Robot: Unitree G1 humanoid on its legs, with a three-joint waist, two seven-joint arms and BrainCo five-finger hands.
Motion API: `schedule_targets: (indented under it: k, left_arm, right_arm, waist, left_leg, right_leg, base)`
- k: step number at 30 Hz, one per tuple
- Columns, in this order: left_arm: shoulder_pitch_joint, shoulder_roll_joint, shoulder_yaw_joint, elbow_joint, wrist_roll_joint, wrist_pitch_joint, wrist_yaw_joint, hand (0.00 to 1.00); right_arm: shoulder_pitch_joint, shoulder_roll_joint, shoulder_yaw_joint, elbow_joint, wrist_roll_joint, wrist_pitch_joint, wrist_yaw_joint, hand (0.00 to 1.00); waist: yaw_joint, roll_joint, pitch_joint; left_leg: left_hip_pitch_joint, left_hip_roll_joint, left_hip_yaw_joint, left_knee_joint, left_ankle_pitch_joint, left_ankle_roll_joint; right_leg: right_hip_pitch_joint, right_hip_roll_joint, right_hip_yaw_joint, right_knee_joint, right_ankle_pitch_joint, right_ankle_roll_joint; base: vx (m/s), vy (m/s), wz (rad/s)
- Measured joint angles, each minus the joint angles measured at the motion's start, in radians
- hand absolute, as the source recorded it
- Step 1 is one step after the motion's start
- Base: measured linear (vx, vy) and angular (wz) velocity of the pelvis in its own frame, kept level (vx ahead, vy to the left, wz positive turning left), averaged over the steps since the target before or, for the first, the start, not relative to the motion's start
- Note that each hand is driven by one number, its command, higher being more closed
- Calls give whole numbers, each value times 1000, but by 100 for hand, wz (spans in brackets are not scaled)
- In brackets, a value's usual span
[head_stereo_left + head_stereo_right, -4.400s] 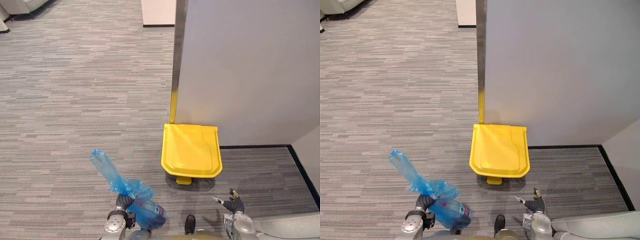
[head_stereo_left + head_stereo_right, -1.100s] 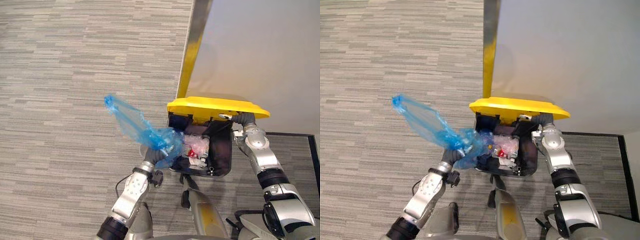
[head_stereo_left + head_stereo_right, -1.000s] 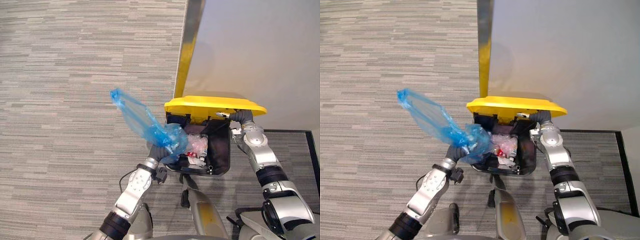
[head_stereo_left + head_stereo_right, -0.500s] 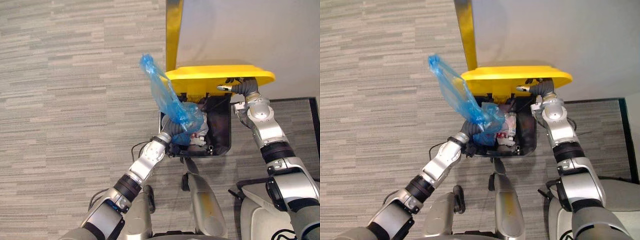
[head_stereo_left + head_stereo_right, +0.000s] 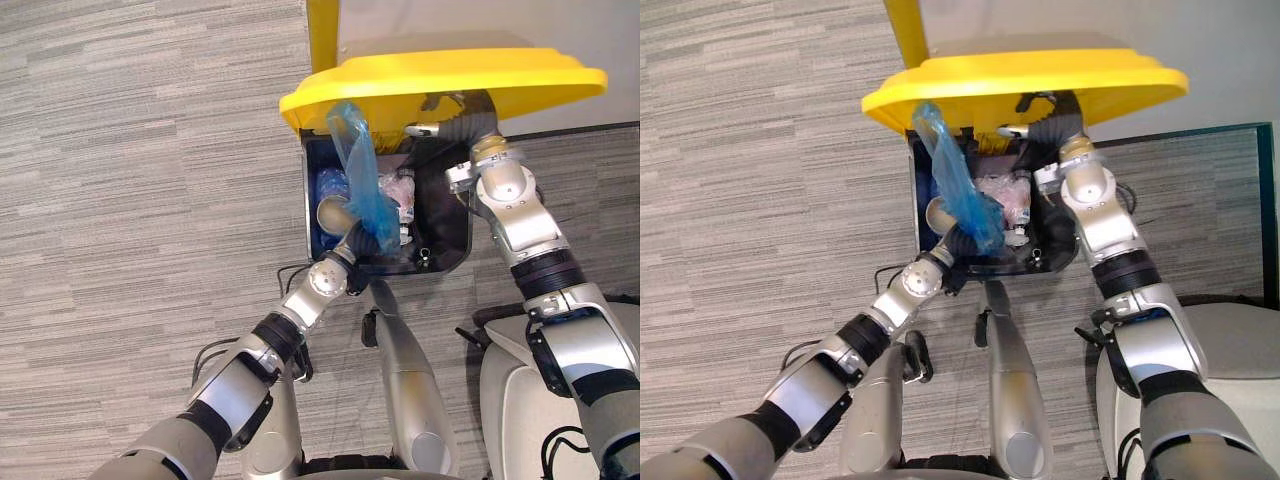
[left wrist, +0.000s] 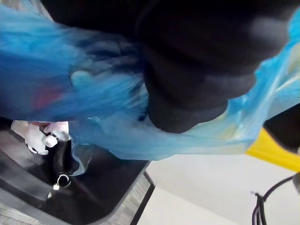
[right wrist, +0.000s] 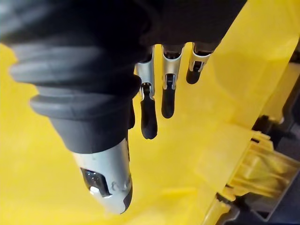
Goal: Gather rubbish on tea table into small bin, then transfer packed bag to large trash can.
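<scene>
While left robot hand (image 5: 362,246) grips bag (image 5: 361,180) | right robot hand (image 7: 148,112) flat under lid (image 5: 450,76) | carpet (image 5: 130,200)

Passable into bin (image 5: 441,236) from 6 o'clock under raised lid (image 5: 440,76); crowded at 9 o'clock side by bag (image 5: 361,172), below by rubbish (image 5: 399,190). Blocked at 12 o'clock by wall (image 5: 480,24). Open over floor (image 5: 150,150) at 9 o'clock.

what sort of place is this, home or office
Likely an office or similar commercial interior: striped grey carpet, a plain grey partition wall, and a large yellow-lidded trash can standing beside it.
</scene>
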Motion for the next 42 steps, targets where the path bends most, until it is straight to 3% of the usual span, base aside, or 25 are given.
schedule_targets:
  k: [1,12,18,33,37,42]
  left_arm:
    - [0,-7,1,5,4,4,1,0]
    - [20,-62,68,41,202,45,40,0]
    - [25,-92,109,44,308,65,48,0]
    - [111,-82,175,-7,261,64,66,0]
    - [229,-21,176,-114,163,53,63,0]
    - [420,89,221,-227,55,28,5,0]
  right_arm:
    - [-3,14,7,-15,0,0,-3,0]
    - [-37,70,29,-18,-5,0,-17,0]
    - [-37,70,30,-18,-22,24,-15,0]
    - [119,69,16,-24,-76,32,15,0]
    - [272,72,-58,-29,-104,20,30,0]
    - [471,81,-132,34,-153,22,59,0]
  waist:
    - [1,0,0]
    - [4,3,-2]
    - [7,3,-2]
    - [34,6,-7]
    - [46,6,-17]
    - [57,9,-80]
  left_leg:
    - [-9,10,8,10,-5,-2]
    - [-25,35,14,25,-9,-6]
    - [-12,33,14,24,-8,-8]
    - [113,13,-26,-42,31,-31]
    - [205,-17,-61,-124,70,-36]
    - [299,-39,-101,-232,106,-27]
  right_leg:
    - [-9,7,1,0,0,0]
    - [-24,25,-1,4,2,-3]
    - [-19,23,0,16,1,-6]
    - [104,1,-34,20,-18,-25]
    - [188,-20,-63,15,-40,-22]
    - [296,-26,-97,-62,-53,-10]
  base:
    - [39,-72,-17]
    - [27,-45,-2]
    - [12,-8,0]
    - [31,-14,10]
    - [34,-39,32]
    - [39,-44,22]
